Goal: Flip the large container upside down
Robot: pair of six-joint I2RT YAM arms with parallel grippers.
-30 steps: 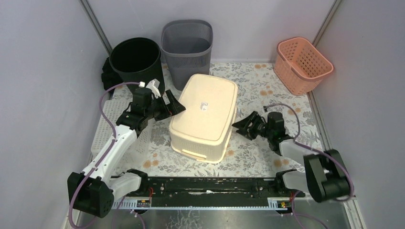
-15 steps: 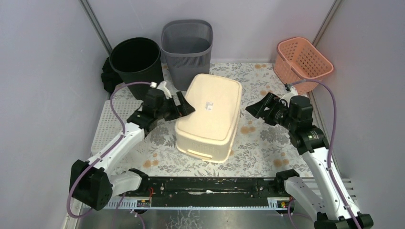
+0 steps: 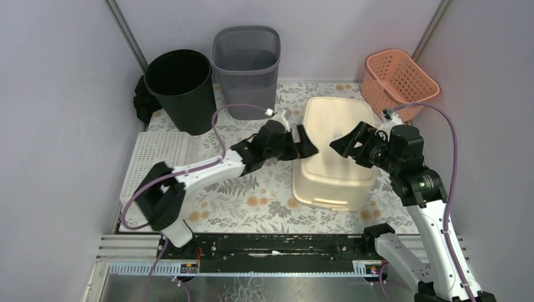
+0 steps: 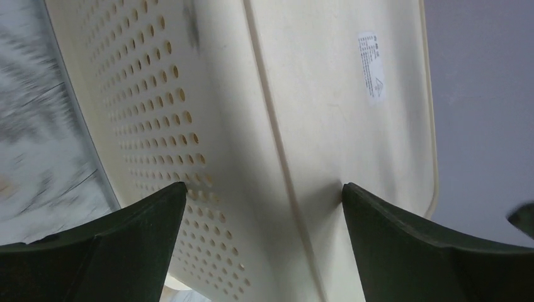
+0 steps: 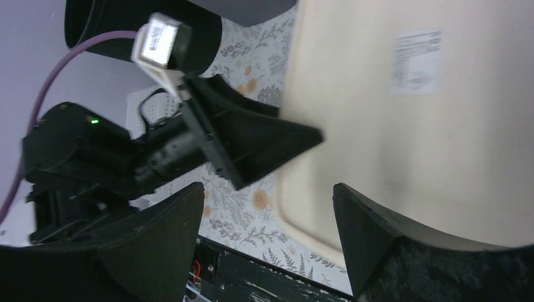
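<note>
On the floral table [image 3: 252, 195], cream container [image 3: 327, 177] sits inverted.

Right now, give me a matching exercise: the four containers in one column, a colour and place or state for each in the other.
Column one:
1. large container
2. round bin
3. slatted bin
4. mesh basket

Column two:
A. pink, far right corner
B. cream, bottom up on the table
C. black, far left
D. grey, against the back wall

Pairs: 1-B, 2-C, 3-D, 4-A
</note>
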